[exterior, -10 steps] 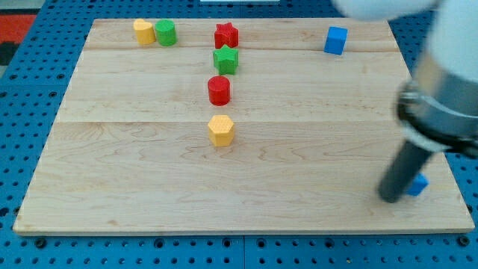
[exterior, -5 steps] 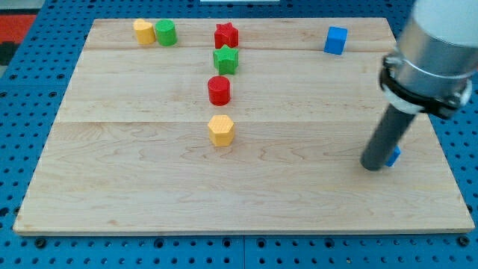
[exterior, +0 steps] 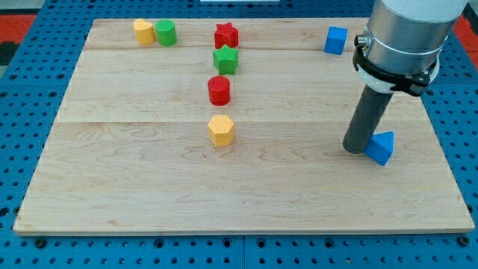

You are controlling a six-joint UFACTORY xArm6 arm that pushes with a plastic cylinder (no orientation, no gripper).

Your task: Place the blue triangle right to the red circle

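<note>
The blue triangle [exterior: 381,146] lies on the wooden board at the view's right, below the middle. My tip [exterior: 356,148] rests on the board right against the triangle's left side. The red circle [exterior: 219,90] stands near the board's centre, far to the left of the triangle and a little higher. The rod and the arm's grey body rise above the tip towards the view's top right.
A red star [exterior: 226,35] and a green star [exterior: 225,59] stand above the red circle, a yellow hexagon [exterior: 221,130] below it. A yellow block [exterior: 143,32] and green cylinder [exterior: 166,33] sit top left. A blue cube [exterior: 336,39] sits top right.
My tip has moved up and to the left across the board's right part. The blue triangle has moved up and left with it and now shows to the right of the rod.
</note>
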